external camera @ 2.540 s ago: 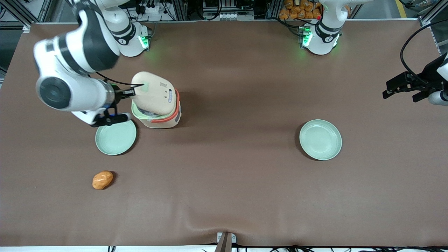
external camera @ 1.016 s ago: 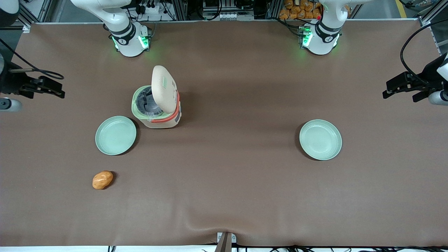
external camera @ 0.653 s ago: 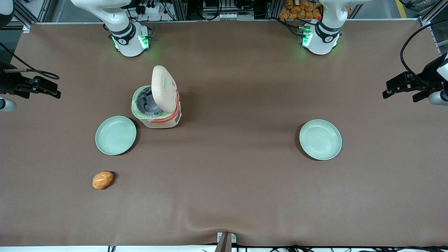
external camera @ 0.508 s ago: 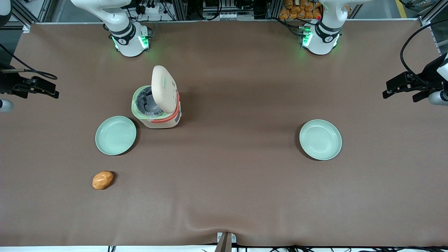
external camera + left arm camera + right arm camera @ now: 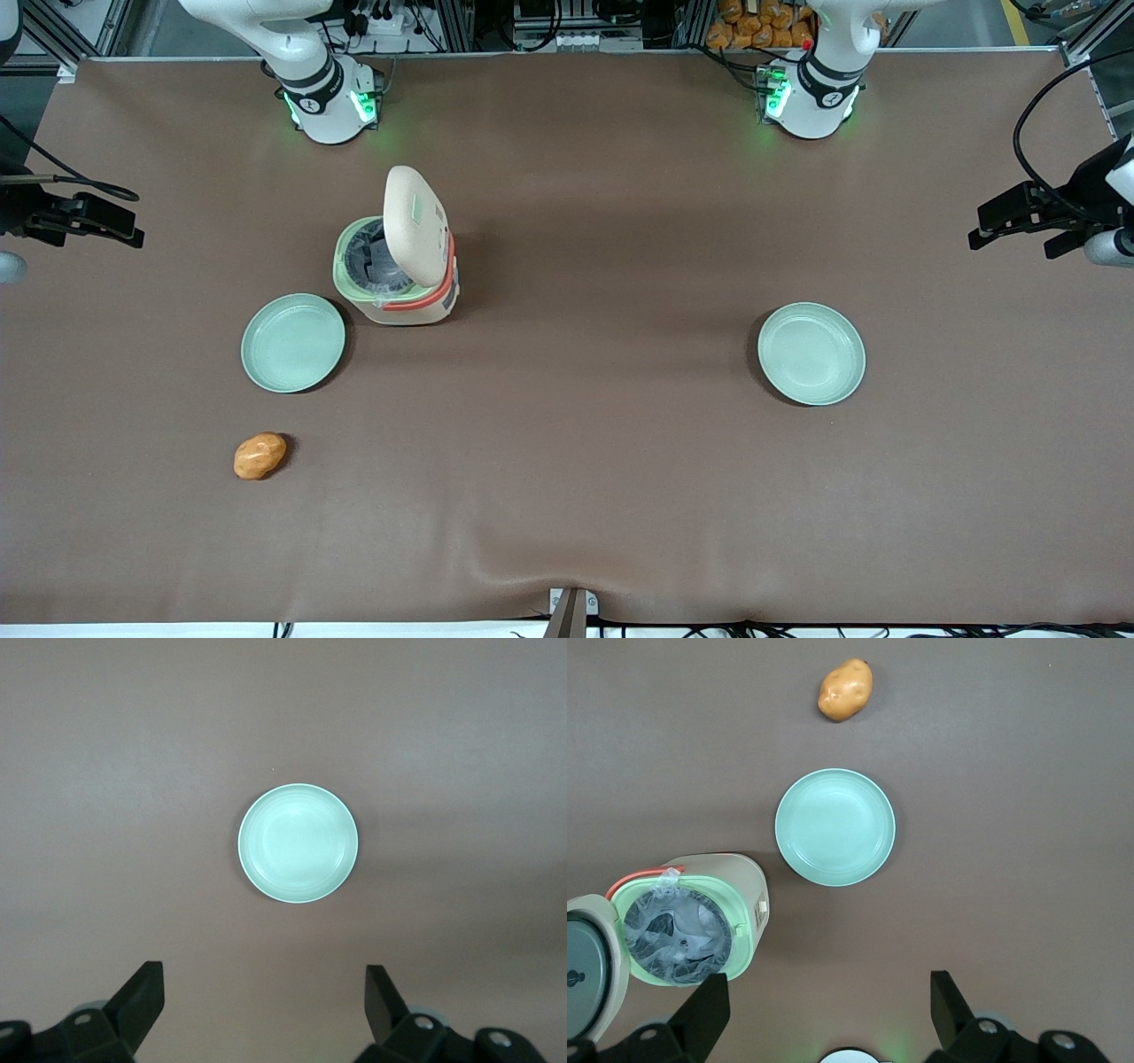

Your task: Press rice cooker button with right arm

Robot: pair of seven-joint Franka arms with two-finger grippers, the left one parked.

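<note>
The gripper (image 5: 828, 1014) is held wide open and empty, high above the table; the open-lidded cooker (image 5: 691, 921) and a plate (image 5: 835, 827) are seen below its fingers (image 5: 704, 1014).

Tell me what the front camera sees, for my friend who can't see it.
The rice cooker stands with its lid up on a brown table, a green plate beside it. The gripper hangs open, apart, at the working arm's end.

The right arm (image 5: 292, 53) rises from its base at the upper left of the front view and leaves the frame. Its gripper (image 5: 84, 219) hangs at the left edge, well above the table, fingers (image 5: 709, 1010) spread wide apart, holding nothing.
</note>
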